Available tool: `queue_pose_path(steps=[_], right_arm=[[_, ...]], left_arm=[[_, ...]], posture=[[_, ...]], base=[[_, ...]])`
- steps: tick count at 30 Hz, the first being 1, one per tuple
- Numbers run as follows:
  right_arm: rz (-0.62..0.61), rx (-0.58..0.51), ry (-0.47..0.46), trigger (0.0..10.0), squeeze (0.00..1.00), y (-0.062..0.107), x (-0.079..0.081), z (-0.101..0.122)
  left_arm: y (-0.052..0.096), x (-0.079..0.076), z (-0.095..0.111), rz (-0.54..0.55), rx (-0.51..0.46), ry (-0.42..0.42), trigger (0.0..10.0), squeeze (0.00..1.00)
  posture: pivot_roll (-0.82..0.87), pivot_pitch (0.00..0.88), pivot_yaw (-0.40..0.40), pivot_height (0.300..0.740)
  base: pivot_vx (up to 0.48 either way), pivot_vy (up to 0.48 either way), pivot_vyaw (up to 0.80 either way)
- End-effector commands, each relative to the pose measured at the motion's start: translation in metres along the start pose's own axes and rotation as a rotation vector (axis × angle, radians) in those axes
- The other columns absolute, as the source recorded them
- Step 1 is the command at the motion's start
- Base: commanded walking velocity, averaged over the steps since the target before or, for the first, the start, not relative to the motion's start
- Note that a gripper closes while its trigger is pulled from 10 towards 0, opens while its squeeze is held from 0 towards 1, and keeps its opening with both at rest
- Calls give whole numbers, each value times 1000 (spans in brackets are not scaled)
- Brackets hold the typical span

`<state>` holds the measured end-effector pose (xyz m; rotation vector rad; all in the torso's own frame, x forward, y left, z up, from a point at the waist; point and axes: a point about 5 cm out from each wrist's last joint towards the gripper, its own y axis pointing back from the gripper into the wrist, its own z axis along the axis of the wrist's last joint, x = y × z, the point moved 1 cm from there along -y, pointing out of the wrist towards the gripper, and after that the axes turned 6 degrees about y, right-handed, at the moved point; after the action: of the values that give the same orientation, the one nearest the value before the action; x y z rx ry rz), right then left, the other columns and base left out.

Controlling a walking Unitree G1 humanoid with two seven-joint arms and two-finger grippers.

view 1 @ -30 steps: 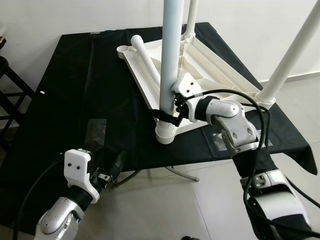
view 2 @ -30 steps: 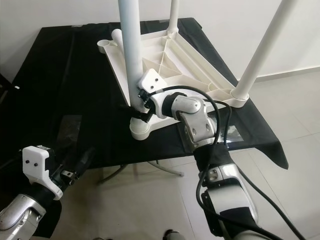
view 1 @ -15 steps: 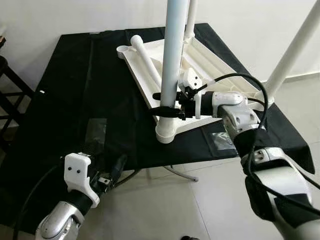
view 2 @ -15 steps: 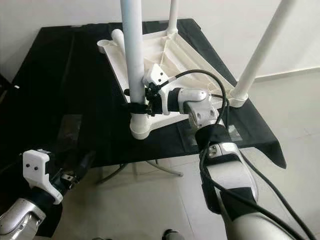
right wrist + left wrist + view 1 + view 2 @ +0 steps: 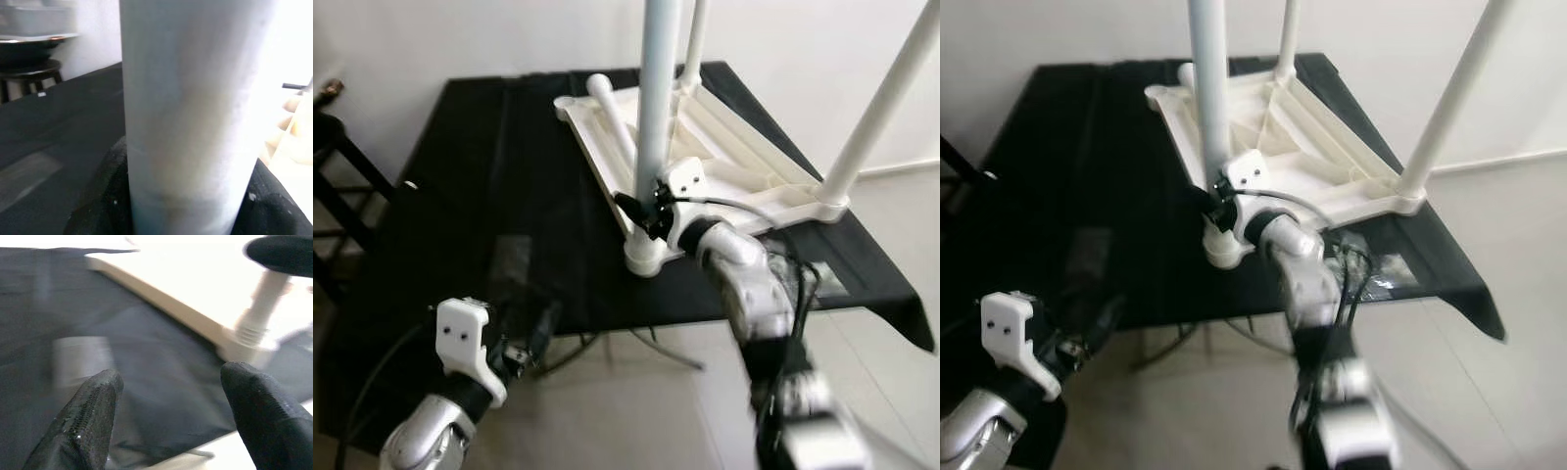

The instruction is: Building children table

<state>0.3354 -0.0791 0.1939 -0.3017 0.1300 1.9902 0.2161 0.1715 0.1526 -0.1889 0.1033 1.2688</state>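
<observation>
Right gripper (image 5: 646,213) clamped on near leg (image 5: 656,108) of upside-down white kids table (image 5: 744,166), low down just above its socket (image 5: 644,257).

Table top lies flat on black cloth (image 5: 480,196) covering a bigger table; three legs stand upright in corner sockets, a fourth leg (image 5: 612,122) lies loose inside the frame near the far-left corner. In the right wrist view both black fingers (image 5: 105,196) hug the leg, one each side, touching it. Left gripper (image 5: 168,421) hangs low beside the cloth's front edge, fingers spread wide, holding nothing. Dark stool (image 5: 333,186) at far left. Views a bit blurred.
</observation>
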Motion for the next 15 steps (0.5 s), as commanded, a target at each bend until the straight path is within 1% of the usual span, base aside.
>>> queue_pose_path(steps=[1, 2, 3, 5, 6, 7, 8, 10, 11, 12, 13, 15], right_arm=[[64, 199, -10, 0, 0, 5, 16, -37], [68, 187, 0, 0, 0, 1, 17, -34], [68, 187, 0, 0, 0, 1, 17, -34], [105, 179, 9, 0, 0, -3, 22, -29], [123, 185, 13, 8706, 0, -4, 24, -27], [140, 185, 13, 10000, 0, -4, 26, -24], [163, 178, 15, 10000, 0, -4, 28, -22], [162, 179, 15, 10000, 0, -4, 30, -19], [156, 181, 14, 10000, 1000, -3, 31, -17], [199, 123, -5, 10000, 1000, -12, 22, -3], [199, 123, -5, 10000, 1000, -12, 22, -3], [307, 37, -4, 10000, 1000, -18, 17, 14]], left_arm=[[-1, 2, -2, -4, 13, -5, 10000, 0], [-2, 2, -3, -5, 14, -4, 10000, 0], [-2, 2, -3, -5, 14, -4, 10000, 0], [-3, 2, -3, -8, 11, 2, 10000, 0], [-3, 2, -3, -7, 6, 4, 10000, 0], [-3, 2, -3, -3, 1, 4, 10000, 0], [-3, 3, -2, 0, -2, 3, 10000, 0], [-3, 3, -2, 2, -4, 3, 10000, 0], [-3, 3, -2, 2, -5, 3, 10000, 0], [-4, 3, -2, 1, -6, 4, 10000, 0], [-4, 3, -2, 1, -6, 4, 10000, 0], [-4, 2, -2, -1, -7, 6, 10000, 0]], posture=[[-7, 138, 15, 740], [-3, 137, 12, 740], [-3, 137, 12, 740], [-7, 138, -4, 740], [-6, 139, -6, 740], [-7, 138, -9, 740], [-7, 137, -10, 740], [-7, 137, -10, 740], [-7, 137, -10, 740], [-4, 138, -8, 740], [-4, 138, -8, 740], [-6, 139, -4, 740]], base=[[0, 0, 0], [0, 0, 0], [0, 0, 0], [0, 0, 0], [0, 0, 0], [0, 0, 0], [0, 0, 0], [0, 0, 0], [0, 0, 0], [0, 0, 0], [0, 0, 0], [0, 0, 0]])
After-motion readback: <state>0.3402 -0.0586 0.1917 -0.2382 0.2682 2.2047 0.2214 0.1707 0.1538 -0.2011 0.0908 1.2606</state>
